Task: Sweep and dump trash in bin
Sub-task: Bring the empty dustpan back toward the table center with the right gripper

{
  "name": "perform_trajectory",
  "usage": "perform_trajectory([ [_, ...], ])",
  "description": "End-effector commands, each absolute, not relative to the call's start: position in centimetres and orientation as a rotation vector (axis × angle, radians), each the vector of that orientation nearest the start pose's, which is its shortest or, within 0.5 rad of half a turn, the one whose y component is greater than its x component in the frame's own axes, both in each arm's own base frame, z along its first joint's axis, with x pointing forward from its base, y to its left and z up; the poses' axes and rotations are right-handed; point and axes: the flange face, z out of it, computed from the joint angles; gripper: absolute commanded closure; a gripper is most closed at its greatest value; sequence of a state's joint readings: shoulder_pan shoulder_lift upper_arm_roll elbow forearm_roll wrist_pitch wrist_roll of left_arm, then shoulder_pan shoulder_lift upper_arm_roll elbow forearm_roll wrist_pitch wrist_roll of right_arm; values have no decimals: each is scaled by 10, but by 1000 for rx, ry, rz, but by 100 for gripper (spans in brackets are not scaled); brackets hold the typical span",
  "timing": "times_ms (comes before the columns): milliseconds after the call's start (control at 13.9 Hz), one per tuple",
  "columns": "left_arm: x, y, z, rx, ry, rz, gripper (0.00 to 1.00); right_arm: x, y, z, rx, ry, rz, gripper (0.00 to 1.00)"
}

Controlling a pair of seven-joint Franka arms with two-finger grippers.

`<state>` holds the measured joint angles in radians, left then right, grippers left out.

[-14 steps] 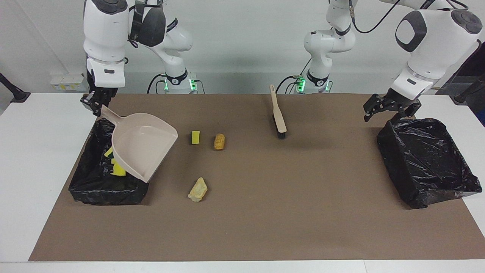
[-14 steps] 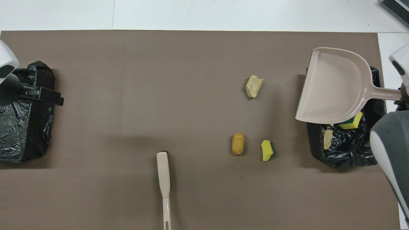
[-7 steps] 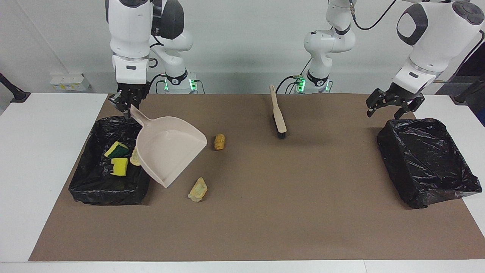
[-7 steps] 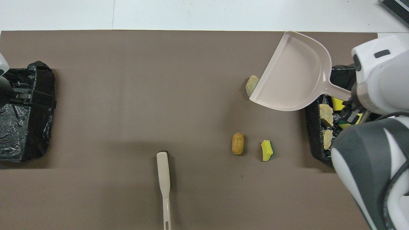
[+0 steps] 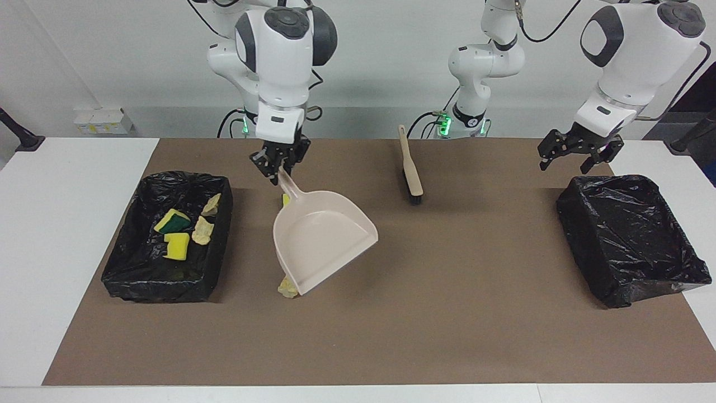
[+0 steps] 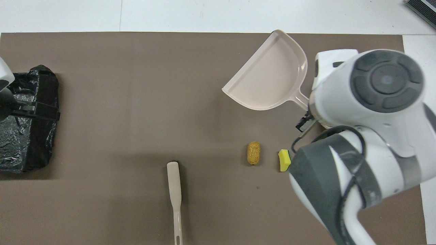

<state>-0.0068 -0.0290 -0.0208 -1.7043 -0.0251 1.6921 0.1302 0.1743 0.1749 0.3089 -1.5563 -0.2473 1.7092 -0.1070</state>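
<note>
My right gripper is shut on the handle of the beige dustpan, which hangs tilted over the mat with its mouth down. Loose trash lies under and beside it. A tan lump peeks out at the pan's lower edge. A yellow sponge chunk and an orange-brown lump lie closer to the robots. The black-lined bin at the right arm's end holds two sponge pieces and two tan lumps. My left gripper waits open above the table.
The beige hand brush lies on the brown mat near the robots, bristles pointing away from them. A second black-lined bin stands at the left arm's end, just below the left gripper. In the overhead view the right arm hides the first bin.
My right gripper has carried the dustpan away from above the bin toward the table's middle, over the loose pieces. The left gripper has barely shifted.
</note>
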Motion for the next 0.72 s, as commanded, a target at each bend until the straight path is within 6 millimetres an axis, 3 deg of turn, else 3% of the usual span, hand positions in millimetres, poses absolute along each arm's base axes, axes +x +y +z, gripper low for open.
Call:
perform_trajectory([
  [0,547,-9,601,-3138,225,-82,0,576,318,533,-3176,-693,-80,100],
  [215,547,-5,607,-3137,213,-102,0,575,380,512,-3145,-414,-111,100],
  [503,547,-7,607,-3137,218,-102,0,559,456,461,-3129,-135,-91,100],
  [646,547,-7,608,-3137,215,-104,0,557,480,437,-3106,-49,-89,100],
])
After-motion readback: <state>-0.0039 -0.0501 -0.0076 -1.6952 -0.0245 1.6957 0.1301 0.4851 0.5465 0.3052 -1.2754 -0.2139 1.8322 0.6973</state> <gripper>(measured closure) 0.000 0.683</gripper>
